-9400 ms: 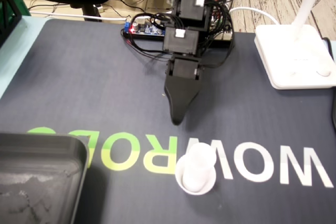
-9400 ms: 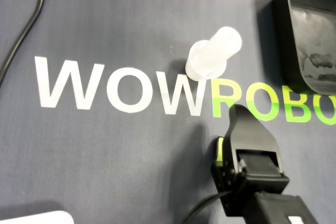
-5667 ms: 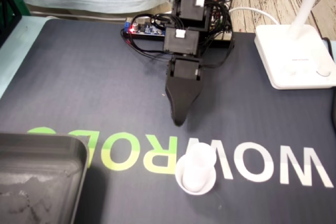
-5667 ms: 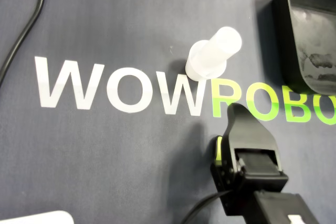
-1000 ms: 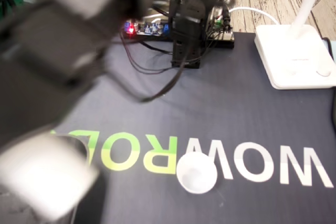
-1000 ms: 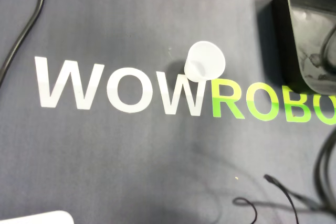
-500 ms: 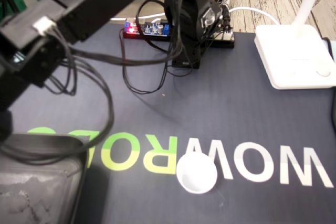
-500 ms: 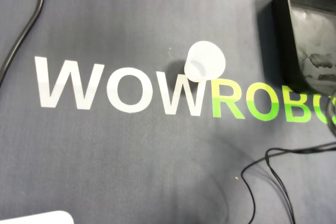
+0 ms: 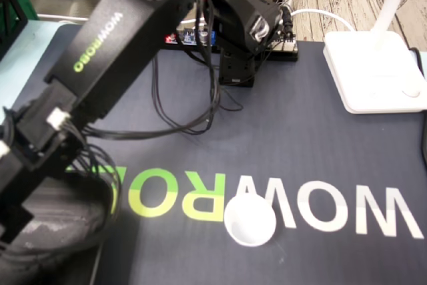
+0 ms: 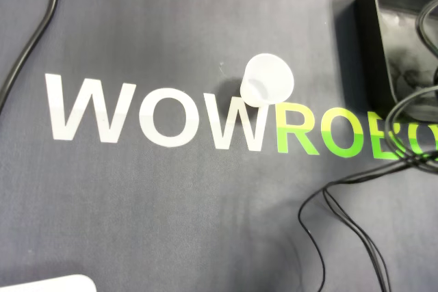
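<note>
Dark grey mat (image 9: 320, 145) covers the table. It is printed with the lettering (image 10: 157, 114) "WOW" in white and "ROBO" in green. The word reads upright in the overhead view, where the right edge cuts its last letter, and upside down in the fixed view.

Black arm (image 9: 127, 38): "WOWROBO" is printed in green along its long link. From its base on the far side of the lettering it slants down past the green end of the word.

Black tray (image 9: 60, 228) sits just beyond the green end of the lettering. In the overhead view it lies up and right of "ROBO" (image 10: 404, 46).

Gripper (image 9: 11, 221): it is out of view, past the fixed view's left edge. I cannot tell whether the jaws stand apart or together, or whether anything is between them.

White lamp base (image 9: 373, 71) is on the far side of the lettering, toward the "WOW" end and well apart from the word.

White cup (image 9: 250, 220) stands upright, mouth up, on the join between the last "W" and the "R". In the overhead view it overlaps the top edge of those letters (image 10: 267, 80). It is well apart from the tray.

Thin black cables (image 10: 342, 217) loop over the mat below "ROBO" in the overhead view.
</note>
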